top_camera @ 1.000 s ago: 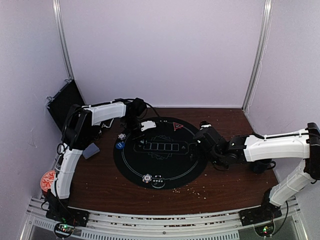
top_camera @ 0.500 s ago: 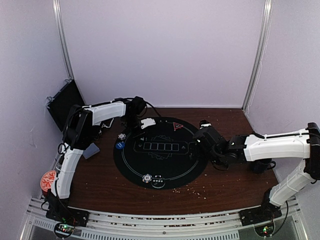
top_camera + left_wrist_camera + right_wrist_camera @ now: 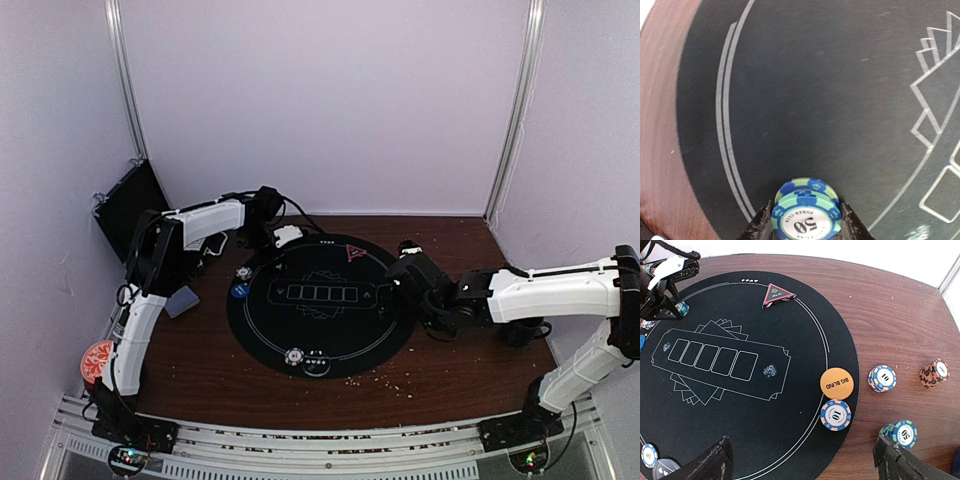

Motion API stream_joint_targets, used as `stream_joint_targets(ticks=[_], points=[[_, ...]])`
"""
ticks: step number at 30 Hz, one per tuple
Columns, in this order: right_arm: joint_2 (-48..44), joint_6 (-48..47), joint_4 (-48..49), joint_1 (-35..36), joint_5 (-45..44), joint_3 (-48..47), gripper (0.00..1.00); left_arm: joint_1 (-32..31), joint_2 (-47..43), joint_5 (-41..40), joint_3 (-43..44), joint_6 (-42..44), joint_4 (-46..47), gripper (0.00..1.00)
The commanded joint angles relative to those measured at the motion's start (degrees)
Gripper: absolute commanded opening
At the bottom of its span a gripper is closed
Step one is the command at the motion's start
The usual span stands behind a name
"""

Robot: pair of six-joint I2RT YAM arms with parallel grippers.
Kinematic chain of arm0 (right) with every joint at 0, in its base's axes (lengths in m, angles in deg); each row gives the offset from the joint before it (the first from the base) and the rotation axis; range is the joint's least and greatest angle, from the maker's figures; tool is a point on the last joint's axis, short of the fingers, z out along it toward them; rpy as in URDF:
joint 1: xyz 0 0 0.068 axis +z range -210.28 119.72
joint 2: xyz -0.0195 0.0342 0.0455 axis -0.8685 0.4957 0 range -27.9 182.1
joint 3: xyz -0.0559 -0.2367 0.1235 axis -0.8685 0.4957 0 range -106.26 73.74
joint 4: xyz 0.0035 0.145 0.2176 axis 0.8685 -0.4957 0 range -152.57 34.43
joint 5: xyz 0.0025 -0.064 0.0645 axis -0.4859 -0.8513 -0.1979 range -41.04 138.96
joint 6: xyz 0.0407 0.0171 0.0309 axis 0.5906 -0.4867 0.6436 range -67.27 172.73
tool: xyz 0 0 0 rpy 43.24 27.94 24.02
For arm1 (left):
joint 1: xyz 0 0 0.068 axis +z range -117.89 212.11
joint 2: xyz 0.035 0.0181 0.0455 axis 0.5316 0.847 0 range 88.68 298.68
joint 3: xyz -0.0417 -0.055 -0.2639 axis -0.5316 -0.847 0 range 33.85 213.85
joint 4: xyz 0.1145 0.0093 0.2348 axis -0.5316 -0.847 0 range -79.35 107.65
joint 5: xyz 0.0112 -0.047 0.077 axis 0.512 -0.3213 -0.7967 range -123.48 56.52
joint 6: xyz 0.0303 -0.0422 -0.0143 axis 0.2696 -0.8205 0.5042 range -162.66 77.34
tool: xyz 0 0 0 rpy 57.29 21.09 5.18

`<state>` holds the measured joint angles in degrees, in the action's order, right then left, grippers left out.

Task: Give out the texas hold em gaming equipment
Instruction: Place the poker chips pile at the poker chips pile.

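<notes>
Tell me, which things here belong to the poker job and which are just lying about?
Part of the job: teal 50 chip held by the left tool; orange Big Blind button; red triangle marker; chip stacks; grey cards.
Lying about: red-topped can; black case; crumbs.

The reddish-brown wooden surface (image 3: 890,305) has a streaky grain and a dull sheen. The round black mat (image 3: 790,325) looks matt and cloth-like (faintly fuzzy up close), with its white lines printed flat. The blue-and-green striped poker chip (image 3: 806,215) looks like smooth hard plastic with a glossy white label. The orange round button (image 3: 836,383) is smooth and matt. The white arm shells (image 3: 550,290) are glossy plastic.
</notes>
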<state>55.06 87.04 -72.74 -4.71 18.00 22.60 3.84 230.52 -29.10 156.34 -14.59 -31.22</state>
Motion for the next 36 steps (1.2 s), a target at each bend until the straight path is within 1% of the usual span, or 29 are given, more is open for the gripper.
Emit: stream_joint_targets(ticks=[1, 10, 18, 27, 36], points=[[0.54, 0.24, -0.85, 0.33, -1.82, -1.24, 0.99, 2.95, 2.24, -3.44, 0.95, -1.11, 1.87, 0.1], [0.88, 0.24, -0.84, 0.42, -1.91, -1.29, 0.99, 4.71, 2.0, -3.5, 0.51, -2.18, 1.84, 0.09], [1.06, 0.15, -0.93, 0.45, -2.04, -1.42, 0.99, 4.7, -2.08, 4.13, -1.48, -0.09, 2.36, 0.08], [1.28, 0.16, -0.94, 0.54, -2.28, -1.46, 0.99, 4.68, -5.43, 8.12, -3.86, -1.84, 9.8, 0.09], [1.86, 0.32, -1.19, 0.78, -2.65, -1.78, 0.99, 3.71, -2.69, 6.23, -0.44, -1.82, 8.85, 0.1]])
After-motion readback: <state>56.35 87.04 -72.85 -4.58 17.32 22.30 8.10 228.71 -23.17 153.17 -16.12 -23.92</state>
